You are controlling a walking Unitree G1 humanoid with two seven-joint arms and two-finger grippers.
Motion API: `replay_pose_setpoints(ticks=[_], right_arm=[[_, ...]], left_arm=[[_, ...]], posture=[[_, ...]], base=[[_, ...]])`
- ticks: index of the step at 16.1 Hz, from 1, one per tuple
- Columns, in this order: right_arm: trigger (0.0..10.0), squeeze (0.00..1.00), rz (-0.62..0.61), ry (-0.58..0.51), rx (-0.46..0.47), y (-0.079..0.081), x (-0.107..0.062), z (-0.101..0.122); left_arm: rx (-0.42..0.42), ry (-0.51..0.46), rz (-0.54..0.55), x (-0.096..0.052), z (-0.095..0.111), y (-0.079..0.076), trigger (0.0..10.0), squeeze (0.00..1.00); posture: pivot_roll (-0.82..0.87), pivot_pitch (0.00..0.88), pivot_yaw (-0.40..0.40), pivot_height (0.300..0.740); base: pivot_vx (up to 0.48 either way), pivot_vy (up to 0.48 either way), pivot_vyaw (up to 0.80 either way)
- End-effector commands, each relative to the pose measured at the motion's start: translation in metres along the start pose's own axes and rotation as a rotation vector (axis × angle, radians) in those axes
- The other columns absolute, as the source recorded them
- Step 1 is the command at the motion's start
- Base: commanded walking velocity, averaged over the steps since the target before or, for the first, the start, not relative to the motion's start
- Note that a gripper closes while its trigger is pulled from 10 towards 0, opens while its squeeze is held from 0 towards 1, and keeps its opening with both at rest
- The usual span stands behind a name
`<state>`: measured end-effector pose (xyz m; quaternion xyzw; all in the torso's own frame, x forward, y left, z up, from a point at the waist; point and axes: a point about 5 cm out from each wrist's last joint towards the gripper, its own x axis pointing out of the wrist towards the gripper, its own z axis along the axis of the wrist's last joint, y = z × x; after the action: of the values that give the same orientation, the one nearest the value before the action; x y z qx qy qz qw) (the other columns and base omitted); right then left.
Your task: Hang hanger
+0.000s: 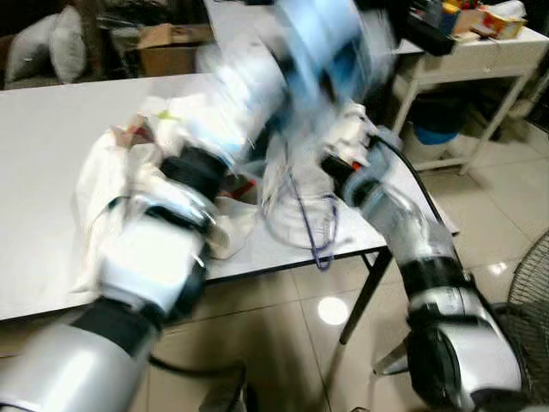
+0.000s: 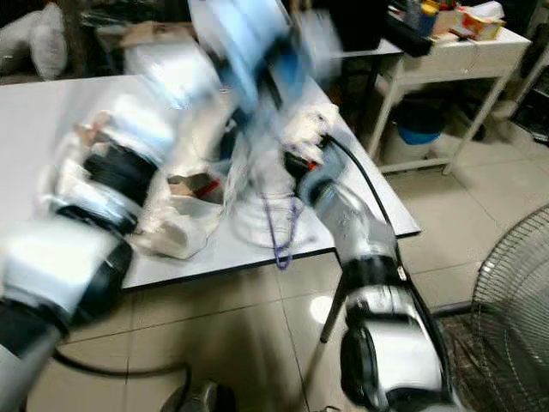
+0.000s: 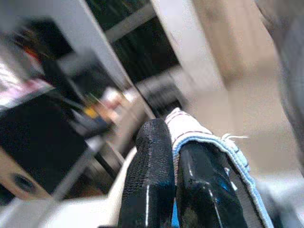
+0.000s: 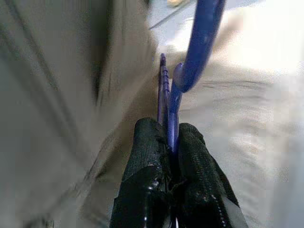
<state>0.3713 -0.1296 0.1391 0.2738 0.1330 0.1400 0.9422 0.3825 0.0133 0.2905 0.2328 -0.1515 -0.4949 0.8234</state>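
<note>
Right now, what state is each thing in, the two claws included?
Right gripper: shut on the blue hanger.
Blue hanger: clamped between the fingers, hook end sticking out, not yet hung.
Left gripper: shut on a white cloth.
White cloth: pinched, blue-edged, draped over one finger.
White table: upright, with a heap of pale laundry.

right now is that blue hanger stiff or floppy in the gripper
Probably stiff: in the right wrist view the blue hanger keeps its curved shape above the right gripper, which is shut on it. It looks thin, so likely light. Smooth plastic may twist or slip between the fingers.
</note>
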Motion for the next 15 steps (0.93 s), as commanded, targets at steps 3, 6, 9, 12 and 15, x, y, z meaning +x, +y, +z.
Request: replay_pose_setpoints(ticks=[3,6,9,12,15], right_arm=[[10.0,0.00,-0.160,-0.157,-0.108,-0.039,-0.041,0.029],[10.0,0.00,-0.289,-0.232,-0.293,-0.065,-0.101,0.053],[10.0,0.00,-0.287,-0.253,-0.384,-0.057,-0.133,0.064],[10.0,0.00,-0.226,-0.238,-0.460,-0.035,-0.136,0.064],[10.0,0.00,-0.215,-0.287,-0.501,-0.017,-0.138,0.080]], left_arm=[[0.134,0.230,-0.043,-0.006,-0.047,-0.020,10.0,0.00],[0.167,0.387,0.095,-0.021,-0.081,-0.021,10.0,0.00],[0.158,0.394,0.000,-0.019,-0.096,-0.045,10.0,0.00],[-0.079,0.416,-0.056,-0.019,-0.115,-0.072,10.0,1.00],[-0.154,0.515,-0.205,-0.036,-0.124,-0.067,10.0,1.00]], posture=[[-0.04,0.000,0.107,0.723],[-0.07,0.000,0.127,0.723],[-0.07,0.000,0.120,0.723],[-0.09,0.000,0.121,0.723],[-0.09,0.000,0.111,0.723]], base=[[0.000,0.000,0.00],[0.000,0.000,0.00],[0.000,0.000,0.00],[0.000,0.000,0.00],[0.000,0.000,0.00]])
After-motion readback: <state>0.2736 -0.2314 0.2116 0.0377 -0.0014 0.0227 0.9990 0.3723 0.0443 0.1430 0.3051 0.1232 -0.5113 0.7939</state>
